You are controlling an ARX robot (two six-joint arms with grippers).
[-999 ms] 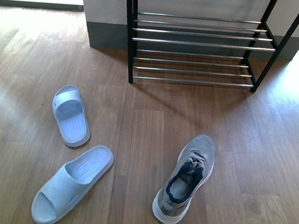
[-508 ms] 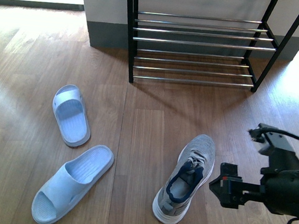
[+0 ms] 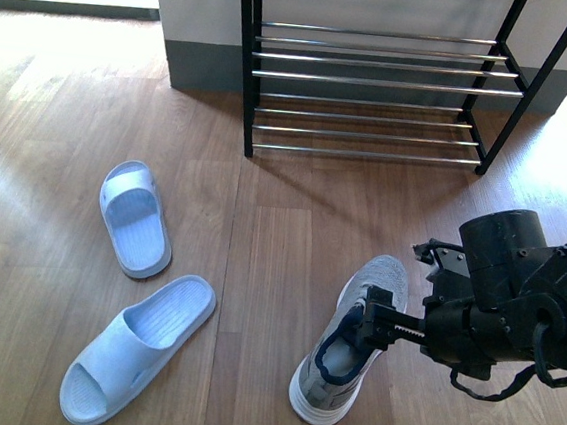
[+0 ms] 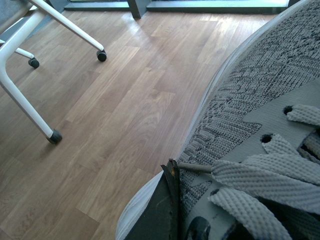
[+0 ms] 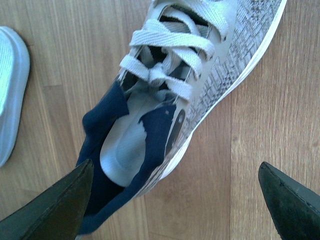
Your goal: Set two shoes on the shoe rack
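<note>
One grey knit sneaker [image 3: 379, 280] lies on the wooden floor, toe toward the shoe rack [image 3: 376, 83]. My right gripper [image 3: 369, 313] hangs open just over its heel opening; in the right wrist view the gripper [image 5: 174, 172] straddles the dark-lined heel of the sneaker [image 5: 200, 65], fingers wide apart. My left gripper [image 4: 181, 210] is out of the front view; it is shut on another grey sneaker [image 4: 250, 100], one dark finger [image 4: 167, 210] pressed against its side near the laces. Two pale blue slides [image 3: 134, 218] [image 3: 135, 349] lie on the floor at the left.
The rack stands against a grey-based wall pillar [image 3: 196, 23]. The edge of a slide [image 5: 10, 90] shows beside the sneaker in the right wrist view. White chair legs with black casters [image 4: 101, 56] stand on the floor in the left wrist view.
My right arm has come into the front view from the right and moved left, bringing its open gripper over the sneaker's heel. The shoes have not moved.
</note>
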